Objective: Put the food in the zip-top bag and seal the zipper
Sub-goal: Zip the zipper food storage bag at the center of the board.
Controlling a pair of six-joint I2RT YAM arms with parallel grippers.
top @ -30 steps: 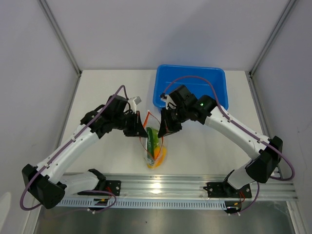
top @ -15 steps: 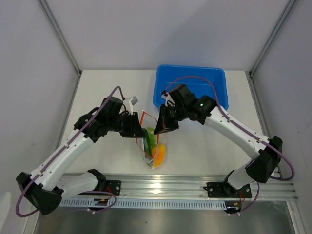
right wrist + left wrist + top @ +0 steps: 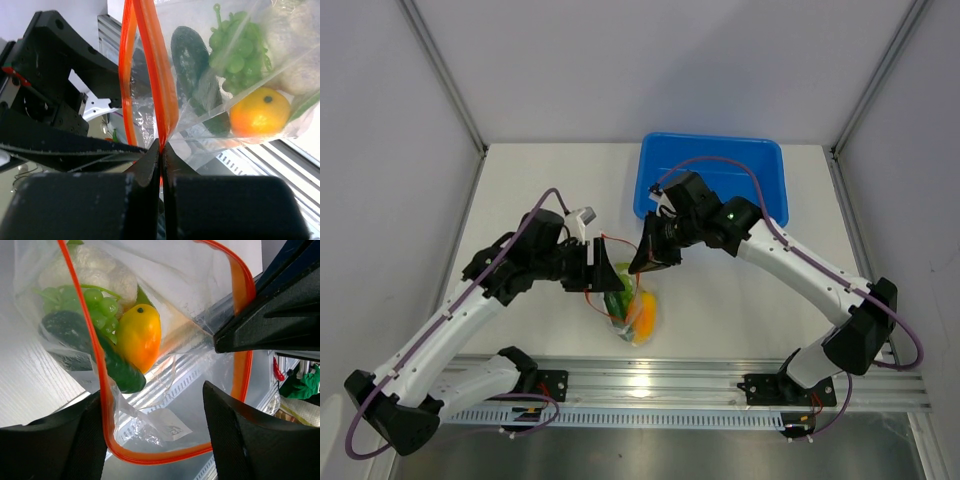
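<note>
Near the blue bin's (image 3: pixel 760 165) front left corner, the right gripper (image 3: pixel 161 150) pinches the bag's (image 3: pixel 632 312) zipper (image 3: pixel 150 65). The left gripper (image 3: pixel 152 407) gapes wide. Inside are one cucumber (image 3: pixel 80 335), one mango (image 3: pixel 139 337), one grape cluster (image 3: pixel 95 302) and one cauliflower (image 3: pixel 95 270), blurred by plastic.

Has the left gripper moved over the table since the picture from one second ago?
Yes. The left gripper has shifted to the left and a little toward the near edge, farther from the blue bin, and its fingers have opened.
</note>
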